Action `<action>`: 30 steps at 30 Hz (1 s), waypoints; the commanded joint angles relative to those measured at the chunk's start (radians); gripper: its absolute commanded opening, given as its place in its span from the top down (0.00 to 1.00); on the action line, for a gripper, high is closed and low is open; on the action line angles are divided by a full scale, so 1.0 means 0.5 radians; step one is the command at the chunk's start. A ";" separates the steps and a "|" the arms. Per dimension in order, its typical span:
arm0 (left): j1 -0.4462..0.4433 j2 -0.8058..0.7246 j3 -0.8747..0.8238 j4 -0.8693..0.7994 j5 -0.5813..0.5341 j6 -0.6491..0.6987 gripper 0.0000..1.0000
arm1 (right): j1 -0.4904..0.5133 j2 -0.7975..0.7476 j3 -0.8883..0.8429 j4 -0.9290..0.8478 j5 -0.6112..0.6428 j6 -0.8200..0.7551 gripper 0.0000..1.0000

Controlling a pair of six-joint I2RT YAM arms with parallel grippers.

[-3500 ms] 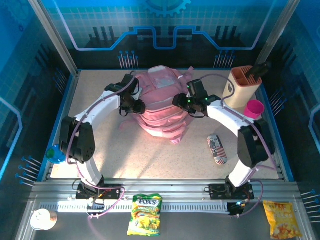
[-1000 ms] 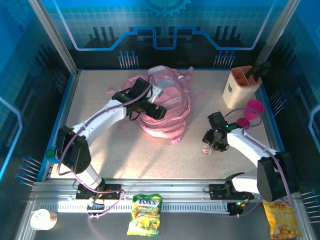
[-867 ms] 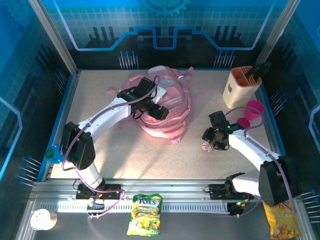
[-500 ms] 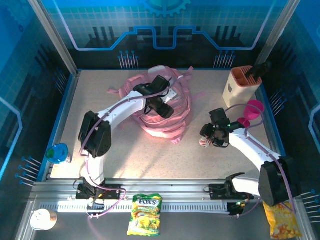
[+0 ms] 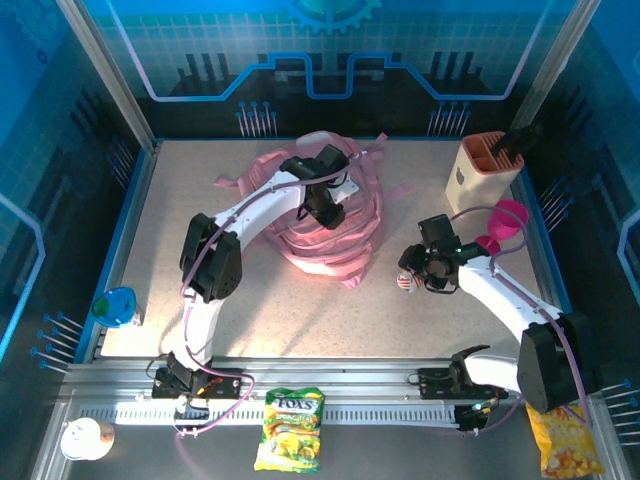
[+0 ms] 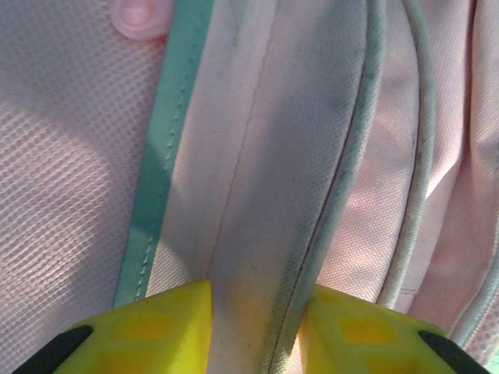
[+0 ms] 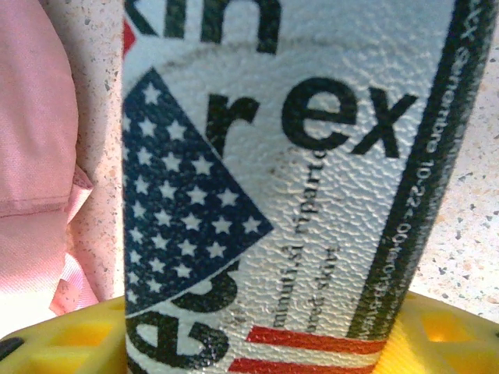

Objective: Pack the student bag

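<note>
Rightward over student bag (image 5: pixel 352 248) slid left claw (image 6: pixel 255 318), closing on its seam, which wanted a slow lift; right claw (image 5: pixel 414 275) held can (image 7: pixel 281 195).

Snack bag (image 5: pixel 289 428): "FOX'S". White cylinder (image 7: pixel 281 195): "rex", stars-and-stripes flag. Beige holder (image 5: pixel 482 178): apple logo.

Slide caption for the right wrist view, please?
Right tool grips a white can printed with stars and stripes, pink student bag beside it.
</note>
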 commanded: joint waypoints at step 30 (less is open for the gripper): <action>0.161 -0.499 -0.152 0.792 0.631 -0.588 1.00 | 0.278 0.613 0.790 0.970 -0.755 0.199 0.53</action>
